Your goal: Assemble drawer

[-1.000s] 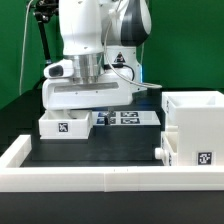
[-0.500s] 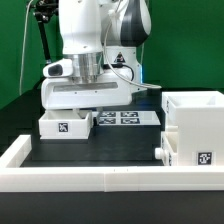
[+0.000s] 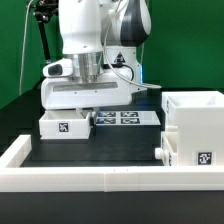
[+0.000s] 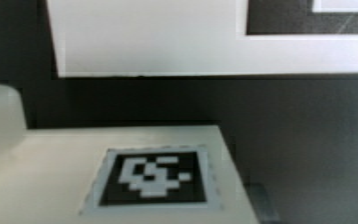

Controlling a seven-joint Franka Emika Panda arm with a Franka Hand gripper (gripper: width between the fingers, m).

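Note:
A small white tray (image 3: 62, 126) with a square tag on its front lies on the black table at the exterior view's left. My gripper (image 3: 88, 110) is closed on its right wall, the fingertips hidden behind the tray's front. The wrist view shows a white tagged part (image 4: 153, 177) close up, with no fingers in sight. The tall boxy housing (image 3: 198, 125) stands at the exterior view's right. A low white part with a white knob (image 3: 160, 152) projects from its lower front; it looks like the second tray.
The marker board (image 3: 128, 118) lies flat behind the tray and also shows in the wrist view (image 4: 158, 40). A long low white border wall (image 3: 100, 180) runs along the front and up the left side. A black stand rises at the back left.
The hand has stayed in place over the left tray. The tray and the housing have not moved.

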